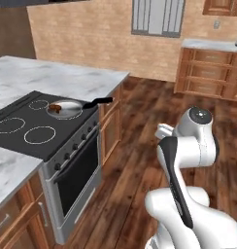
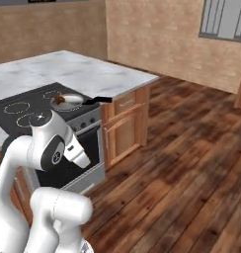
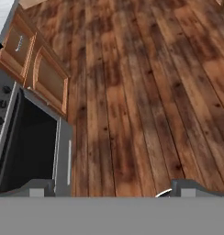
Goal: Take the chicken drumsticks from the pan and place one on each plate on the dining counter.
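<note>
Grey pan (image 1: pixel 65 109) holds a reddish-brown drumstick (image 1: pixel 55 107) — gripper (image 3: pixel 109 187) fingers spread wide, grasping nothing.

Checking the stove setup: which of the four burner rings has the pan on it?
The front right ring: the pan covers it, black handle pointing off the stovetop. The other three rings lie bare.

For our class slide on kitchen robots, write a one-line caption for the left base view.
White robot arm over a wooden floor beside a stove, where a pan holds a brown drumstick.
</note>
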